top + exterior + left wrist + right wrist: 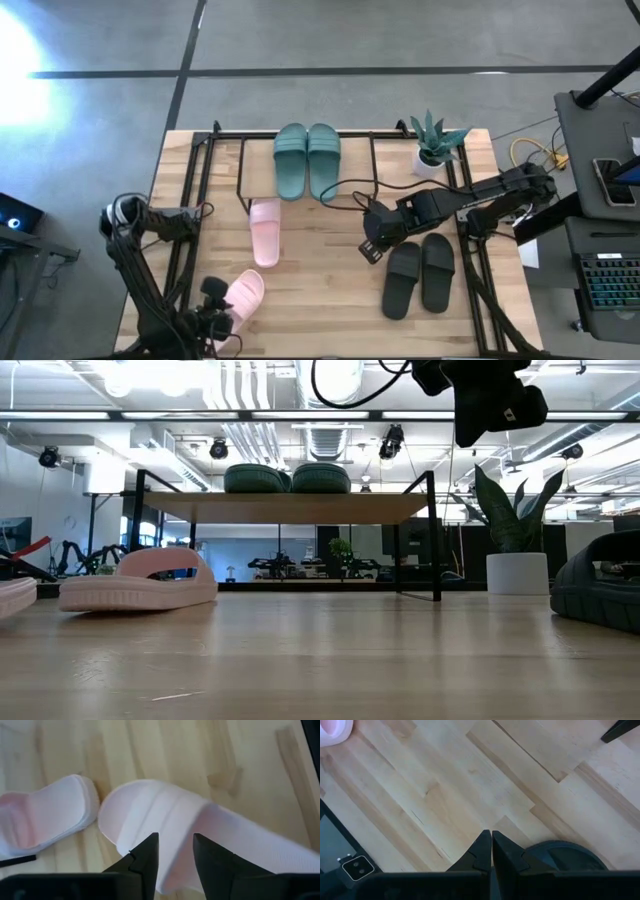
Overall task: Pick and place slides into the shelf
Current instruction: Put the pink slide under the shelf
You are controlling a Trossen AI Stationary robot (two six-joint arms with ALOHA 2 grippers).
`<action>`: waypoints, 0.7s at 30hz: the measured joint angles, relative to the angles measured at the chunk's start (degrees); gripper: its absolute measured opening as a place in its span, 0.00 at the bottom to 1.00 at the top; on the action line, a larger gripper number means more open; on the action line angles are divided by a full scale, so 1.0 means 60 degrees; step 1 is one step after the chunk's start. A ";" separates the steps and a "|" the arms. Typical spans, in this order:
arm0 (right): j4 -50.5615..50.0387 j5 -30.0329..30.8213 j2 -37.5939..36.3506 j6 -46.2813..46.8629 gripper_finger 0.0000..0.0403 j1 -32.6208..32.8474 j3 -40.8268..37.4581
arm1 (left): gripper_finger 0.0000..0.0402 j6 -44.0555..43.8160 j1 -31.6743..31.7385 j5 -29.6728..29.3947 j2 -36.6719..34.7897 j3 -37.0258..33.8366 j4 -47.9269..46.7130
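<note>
Green slides (307, 160) sit on the shelf (225, 160) from above, black slides (420, 275) right; low, one pink slide (140, 592) lies on the table (320, 660); left gripper (175, 847) narrowly parted over another pink slide (165, 820); right gripper (491, 842) closed, empty.

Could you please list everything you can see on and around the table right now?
Green slides: two, dark green, side by side on the shelf's top board.
Pink slides: two, light pink; one mid-table by the shelf, one near the front edge.
Black slides: two, black, together on the table's right.
Shelf: one, black wire frame, back of table.
Potted plant: one, green, white pot, back right.
Left gripper: open over the front pink slide.
Right gripper: shut, above the black slides.
</note>
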 joint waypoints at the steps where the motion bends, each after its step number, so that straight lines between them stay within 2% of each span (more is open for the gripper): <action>1: 0.0000 0.0000 0.0000 0.0000 0.02 0.0002 0.0000 | 0.27 -0.0152 -0.0002 -0.0131 -0.0045 -0.0009 -0.0014; 7: 0.0004 -0.0004 0.0000 0.0000 0.02 -0.0001 0.0000 | 0.41 -0.0780 -0.0002 -0.0375 -0.0095 -0.0024 0.0003; 11: 0.0007 -0.0004 0.0000 0.0112 0.02 -0.0001 0.0000 | 0.51 -0.0744 -0.0022 -0.0047 -0.0096 -0.0061 0.0035; 21: 0.0021 -0.0079 0.0000 0.0364 0.02 0.0023 -0.0004 | 0.53 -0.0485 -0.0489 -0.0080 0.0295 -0.0279 -0.0013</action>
